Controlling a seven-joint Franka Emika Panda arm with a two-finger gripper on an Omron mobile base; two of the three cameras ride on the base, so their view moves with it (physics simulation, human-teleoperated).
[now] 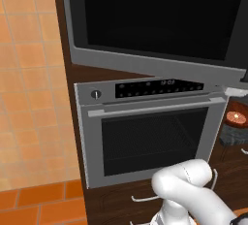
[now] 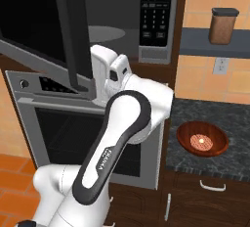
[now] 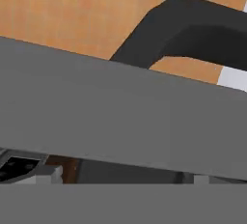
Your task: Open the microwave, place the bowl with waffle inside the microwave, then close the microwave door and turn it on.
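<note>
While the microwave door (image 2: 44,25) is standing swung partly open, the bowl with waffle (image 2: 202,139) is waiting on the counter (image 2: 229,118) at 4 o'clock; the gripper, probably near the handle (image 3: 193,22), is hiding its jaws.

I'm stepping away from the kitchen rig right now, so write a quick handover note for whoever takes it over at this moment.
Gripper: at the lower edge of the microwave door; fingers hidden, open or shut cannot be told.
Microwave: door swung partly open, cavity with turntable exposed, handle close in the hand view.
Bowl with waffle: on the dark counter right of the oven, not yet picked up.
Done: door partly open.
Left: open the door wider, put the bowl in, close the door, press start on the button panel.
</note>
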